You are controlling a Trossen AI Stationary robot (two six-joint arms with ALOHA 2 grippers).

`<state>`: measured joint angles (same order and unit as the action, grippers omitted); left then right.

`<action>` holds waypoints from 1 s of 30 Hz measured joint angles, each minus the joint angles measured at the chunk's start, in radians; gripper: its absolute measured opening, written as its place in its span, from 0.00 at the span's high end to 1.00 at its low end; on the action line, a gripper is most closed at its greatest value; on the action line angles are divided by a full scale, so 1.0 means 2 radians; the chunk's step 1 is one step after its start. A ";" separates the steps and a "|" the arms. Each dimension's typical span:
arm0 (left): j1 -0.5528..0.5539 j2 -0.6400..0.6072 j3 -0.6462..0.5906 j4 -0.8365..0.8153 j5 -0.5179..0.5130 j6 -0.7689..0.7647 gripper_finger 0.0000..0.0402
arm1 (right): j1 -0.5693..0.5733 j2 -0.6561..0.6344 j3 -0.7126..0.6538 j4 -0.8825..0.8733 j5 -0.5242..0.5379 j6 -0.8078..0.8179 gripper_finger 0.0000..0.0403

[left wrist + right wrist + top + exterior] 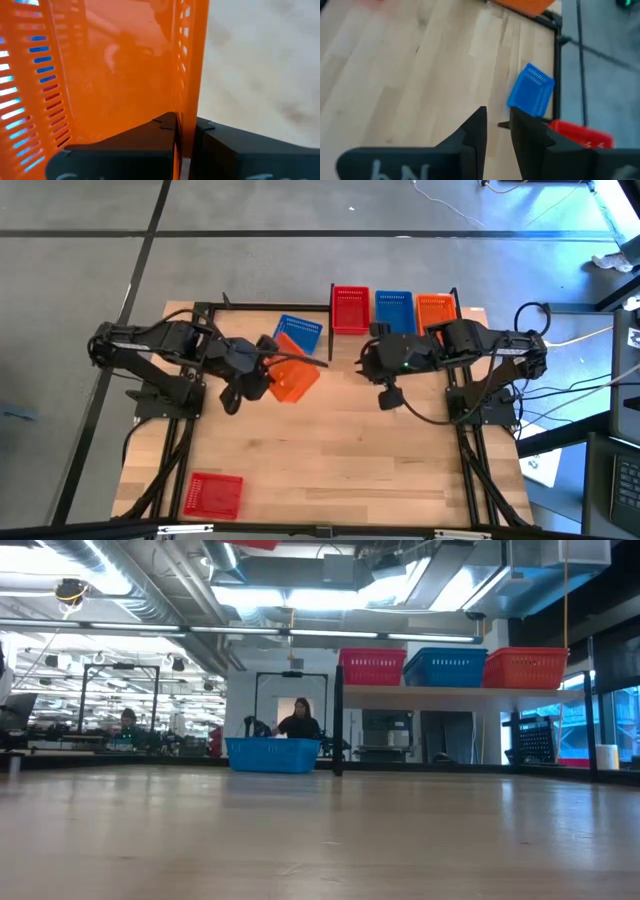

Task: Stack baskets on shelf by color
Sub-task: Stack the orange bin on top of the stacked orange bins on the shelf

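My left gripper (262, 376) (185, 122) is shut on an orange basket (293, 380) over the middle of the table's far half. A blue basket (298, 332) (272, 754) (531, 91) stands on the tabletop just beyond it. The pale shelf (470, 312) (450, 692) at the far edge carries a red basket (350, 308) (372, 667), a blue basket (393, 310) (445, 667) and an orange basket (433, 310) (525, 667), side by side. Another red basket (213, 495) lies near the near left corner. My right gripper (366, 363) (497, 122) hovers before the shelf, fingers nearly together, holding nothing. My left gripper pinches one side wall (189, 90) of the orange basket between its two fingers, one finger inside the basket and one outside. The fingers slant down from the table's left. The basket is lifted clear of the table and sits tilted in the hold.
Black metal posts and rails (210, 308) frame the table's far edge and the shelf. Bare wood spreads across the table's middle and near right (400, 470). People sit at desks in the room behind (298, 720).
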<state>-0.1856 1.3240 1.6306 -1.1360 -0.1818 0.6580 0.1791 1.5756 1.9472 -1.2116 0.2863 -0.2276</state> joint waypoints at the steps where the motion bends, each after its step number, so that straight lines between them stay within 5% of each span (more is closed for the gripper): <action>1: 0.000 0.001 0.000 0.000 0.030 -0.003 1.00 | 0.000 0.000 0.000 0.003 0.000 -0.017 0.80; 9: 0.000 0.010 0.001 0.020 0.178 -0.014 1.00 | 0.000 0.000 0.000 0.060 -0.065 -0.141 0.80; 16: 0.000 0.039 0.000 0.025 0.189 -0.025 1.00 | -0.003 0.001 0.000 0.107 -0.068 -0.133 0.80; 23: 0.012 0.063 0.000 0.044 0.233 -0.019 1.00 | -0.007 0.005 -0.003 0.106 -0.216 -0.215 0.80; 30: 0.022 0.073 0.000 0.062 0.274 -0.011 1.00 | -0.017 0.031 -0.004 0.110 -0.232 -0.232 0.80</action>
<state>-0.1413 1.4708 1.6310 -1.0124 0.3669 0.6365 0.1458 1.6376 1.9400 -0.9909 -0.1772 -0.6917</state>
